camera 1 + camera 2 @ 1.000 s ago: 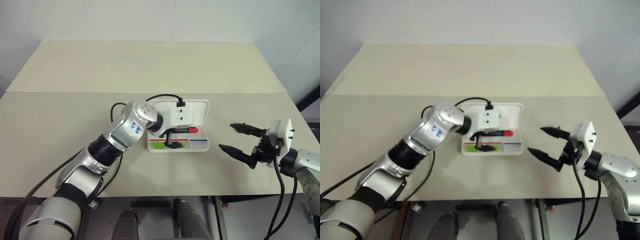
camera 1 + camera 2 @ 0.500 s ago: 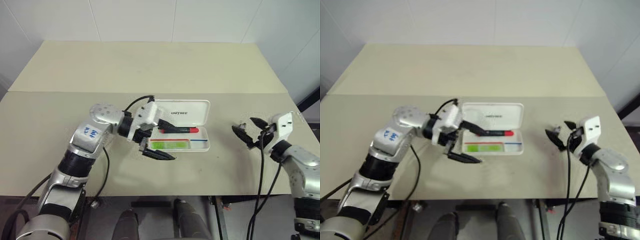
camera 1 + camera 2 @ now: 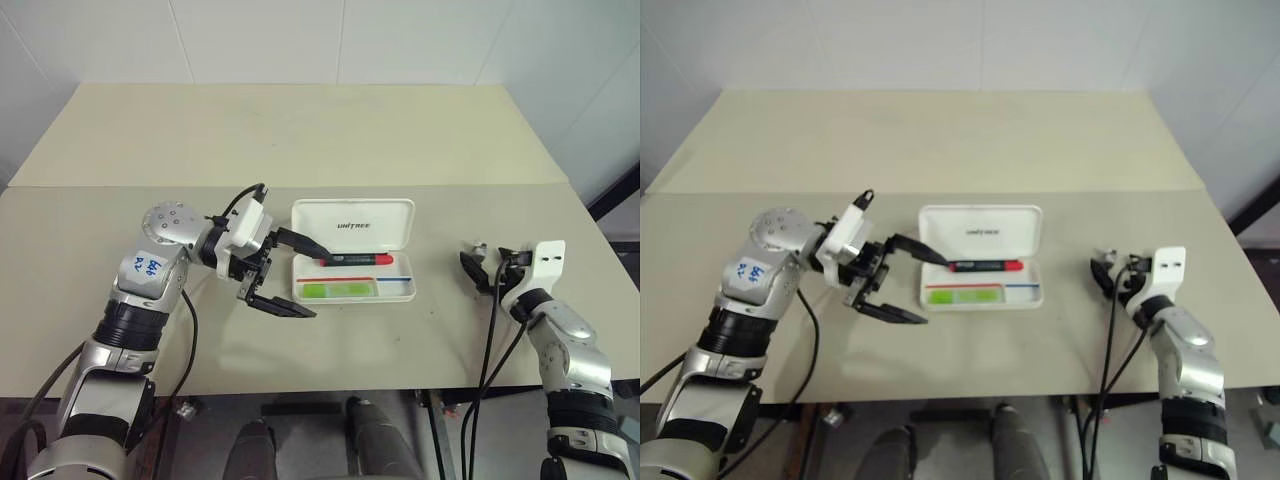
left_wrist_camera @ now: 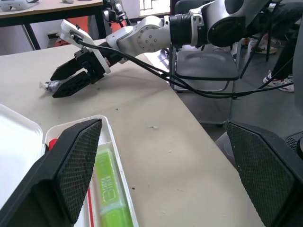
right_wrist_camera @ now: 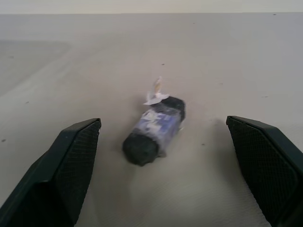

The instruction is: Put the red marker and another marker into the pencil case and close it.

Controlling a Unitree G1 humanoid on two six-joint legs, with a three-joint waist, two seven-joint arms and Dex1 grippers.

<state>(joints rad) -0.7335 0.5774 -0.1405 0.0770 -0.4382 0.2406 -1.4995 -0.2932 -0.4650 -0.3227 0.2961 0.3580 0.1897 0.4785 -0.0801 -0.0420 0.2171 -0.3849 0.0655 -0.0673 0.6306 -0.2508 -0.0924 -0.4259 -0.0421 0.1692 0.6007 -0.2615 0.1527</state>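
The white hard-plastic pencil case [image 3: 354, 252] lies open on the beige table [image 3: 300, 140], red-capped black marker [image 3: 357, 259] and lime-green highlighter [image 3: 342, 290] inside. Left gripper [image 3: 296, 275] hovers beside it, jaws apart; right gripper [image 3: 478, 266], jaws apart, faces a small dark wrapped object [image 5: 154, 130].

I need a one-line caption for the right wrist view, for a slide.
Open right gripper faces a small dark wrapped object lying on the beige table.
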